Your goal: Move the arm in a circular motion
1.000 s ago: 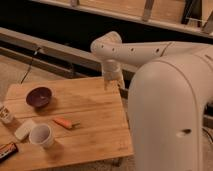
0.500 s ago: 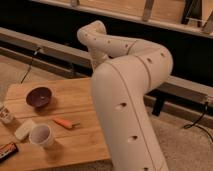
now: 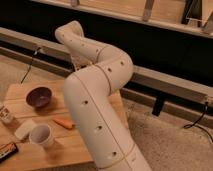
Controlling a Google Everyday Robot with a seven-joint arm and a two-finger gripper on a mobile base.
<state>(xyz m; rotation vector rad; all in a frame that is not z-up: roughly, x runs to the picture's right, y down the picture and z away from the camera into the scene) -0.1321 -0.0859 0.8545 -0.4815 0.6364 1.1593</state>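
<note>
1. Indoor robot test space: wooden table (image 3: 60,151) with bowl (image 3: 39,96) and cup (image 3: 41,135), on speckled carpet (image 3: 170,145).
2. Dark wall with a grey ledge (image 3: 165,82) and a trailing cable (image 3: 29,66).
3. Gripper (image 3: 80,62) hangs behind the arm (image 3: 97,115), over the table's far edge.

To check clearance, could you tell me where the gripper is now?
The gripper hangs left of centre in the camera view, behind the arm, above the far edge of the wooden table and right of the purple bowl.

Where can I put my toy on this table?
Bare wood lies behind the bowl at the table's far edge, and in front, between the cup and the arm. The left side is crowded. The tool hangs behind the arm, near that far edge.
</note>
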